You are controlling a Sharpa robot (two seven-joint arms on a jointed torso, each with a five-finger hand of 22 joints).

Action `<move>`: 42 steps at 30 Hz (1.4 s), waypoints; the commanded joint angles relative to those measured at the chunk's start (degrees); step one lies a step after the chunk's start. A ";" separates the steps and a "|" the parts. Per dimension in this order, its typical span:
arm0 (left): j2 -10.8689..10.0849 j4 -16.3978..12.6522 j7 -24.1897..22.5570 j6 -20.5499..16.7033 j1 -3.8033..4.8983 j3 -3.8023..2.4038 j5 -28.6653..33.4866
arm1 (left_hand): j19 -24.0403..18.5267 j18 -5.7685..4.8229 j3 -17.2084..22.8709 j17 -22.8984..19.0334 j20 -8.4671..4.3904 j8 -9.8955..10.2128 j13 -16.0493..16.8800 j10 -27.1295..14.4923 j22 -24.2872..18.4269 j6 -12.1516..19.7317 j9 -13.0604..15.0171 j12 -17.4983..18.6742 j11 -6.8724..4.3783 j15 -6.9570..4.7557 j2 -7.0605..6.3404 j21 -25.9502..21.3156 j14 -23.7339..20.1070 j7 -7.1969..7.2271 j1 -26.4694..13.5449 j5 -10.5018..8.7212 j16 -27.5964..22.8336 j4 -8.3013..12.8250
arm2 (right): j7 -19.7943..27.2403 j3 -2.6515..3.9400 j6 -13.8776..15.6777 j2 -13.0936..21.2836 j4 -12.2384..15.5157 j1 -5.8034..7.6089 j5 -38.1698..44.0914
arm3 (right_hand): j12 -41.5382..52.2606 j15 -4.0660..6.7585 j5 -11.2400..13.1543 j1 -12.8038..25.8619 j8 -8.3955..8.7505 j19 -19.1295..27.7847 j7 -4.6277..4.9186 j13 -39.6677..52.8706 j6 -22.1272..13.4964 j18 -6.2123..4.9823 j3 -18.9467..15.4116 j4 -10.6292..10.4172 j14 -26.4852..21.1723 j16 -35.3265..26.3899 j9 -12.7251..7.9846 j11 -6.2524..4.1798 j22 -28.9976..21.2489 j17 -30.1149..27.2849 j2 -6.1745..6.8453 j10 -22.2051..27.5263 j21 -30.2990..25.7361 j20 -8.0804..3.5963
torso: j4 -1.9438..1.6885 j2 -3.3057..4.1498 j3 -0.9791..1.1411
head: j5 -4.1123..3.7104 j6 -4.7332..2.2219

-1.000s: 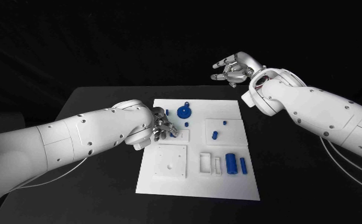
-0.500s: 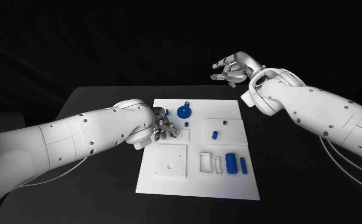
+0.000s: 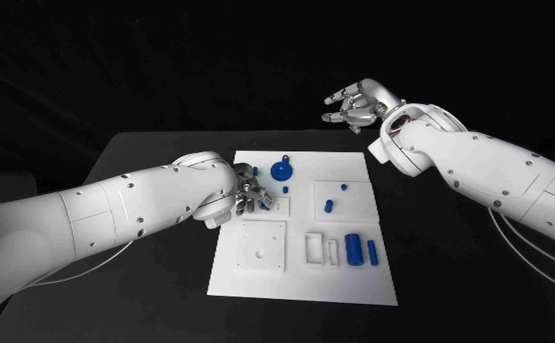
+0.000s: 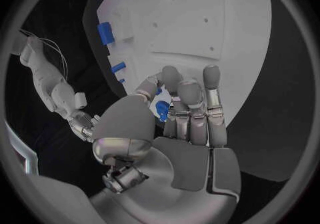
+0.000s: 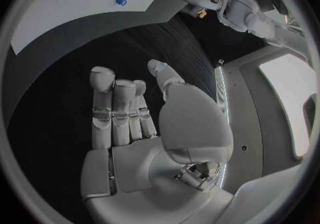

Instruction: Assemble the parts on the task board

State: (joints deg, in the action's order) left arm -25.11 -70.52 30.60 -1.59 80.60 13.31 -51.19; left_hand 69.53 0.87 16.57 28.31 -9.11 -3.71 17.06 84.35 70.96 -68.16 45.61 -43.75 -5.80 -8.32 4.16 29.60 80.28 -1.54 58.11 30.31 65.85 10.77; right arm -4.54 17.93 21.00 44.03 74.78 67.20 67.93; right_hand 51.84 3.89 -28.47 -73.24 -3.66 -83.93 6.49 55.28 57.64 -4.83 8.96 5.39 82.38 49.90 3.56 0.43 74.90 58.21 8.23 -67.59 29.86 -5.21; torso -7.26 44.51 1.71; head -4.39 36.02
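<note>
The white task board lies in the middle of the black table. My left hand rests at the board's left edge and pinches a small blue part between thumb and fingers; the same part peeks out beside the fingers in the head view. A blue gear sits near the board's far end, with a small blue peg just in front of it. My right hand hangs raised beyond the board's far right corner, fingers apart, holding nothing.
More blue parts lie on the board: two small pieces on the right panel, a cylinder and a bar near the front right. A white square block sits at the front left. Black table surrounds the board.
</note>
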 commanded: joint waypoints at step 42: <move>-0.80 -1.13 -0.05 -2.82 -0.63 0.20 0.62 | 1.29 -0.87 1.43 -0.13 -0.20 -0.46 -0.39 2.37 1.80 -7.72 30.59 -0.65 -0.47 -0.40 1.11 -1.91 0.16 4.95 -0.05 0.30 0.45 1.00 | -0.09 0.03 -1.26 -0.14 -0.04 0.01 0.66 | 0.37 0.27 -0.34 0.90 0.09 -2.45 -0.04 0.09 0.55 -0.90 0.18 0.45 0.54 -0.12 0.05 -0.53 3.58 0.23 -0.14 -0.19 0.21 0.02 | -0.01 -0.05 0.02 | -0.21 0.33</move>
State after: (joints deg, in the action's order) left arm -25.95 -71.58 30.46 -4.18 80.24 13.35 -50.87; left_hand 70.44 0.88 16.61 28.19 -9.43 -3.95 16.70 84.36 72.71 -68.16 45.61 -44.26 -5.79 -8.25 4.53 27.81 80.35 -1.55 57.75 30.31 66.08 10.73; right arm -4.72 17.93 20.47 43.93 74.66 67.20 68.04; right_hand 51.84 4.07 -28.46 -72.92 -3.66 -83.93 6.48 55.30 57.63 -4.82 9.12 5.54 82.56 49.90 3.56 0.21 74.94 58.38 7.90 -67.80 29.86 -5.21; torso -7.25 44.48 1.71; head -4.54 36.29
